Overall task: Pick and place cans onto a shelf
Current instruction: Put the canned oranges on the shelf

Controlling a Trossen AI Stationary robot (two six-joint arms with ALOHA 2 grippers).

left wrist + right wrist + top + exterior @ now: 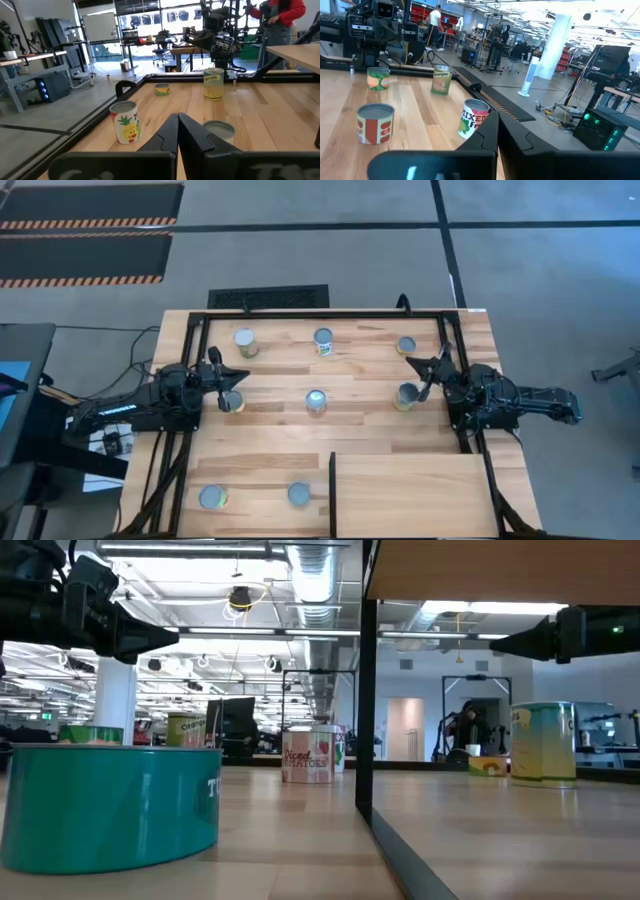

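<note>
1. From above we see a plank-striped wooden tabletop with a black frame, and both dark arms reaching in from its two sides.
2. The left gripper sits at the left side of the table, pointing inward. In its own wrist view the two dark fingers lie pressed together, closed on nothing.
3. A can stands just beside that gripper's tip in the overhead view. We cannot tell whether they touch.
4. The right gripper sits at the right side, pointing inward. Its fingers also meet in its wrist view, closed and holding nothing.
5. Another can stands just beside the right gripper, nearer the table's front.
6. Three cans stand in a row along the far edge: one at the left, one in the middle and one at the right.
7. One can stands upright near the table's centre, between the two grippers and well apart from both.
8. Two more cans, one and the other, stand near the front edge, left of the shelf.
9. The shelf is the pale panel over the front right part of the table, with a thin black divider along its left edge. We see no can on top of it.
10. In the low view a wide teal tin stands close at the left, with the divider rising near the middle.
</note>
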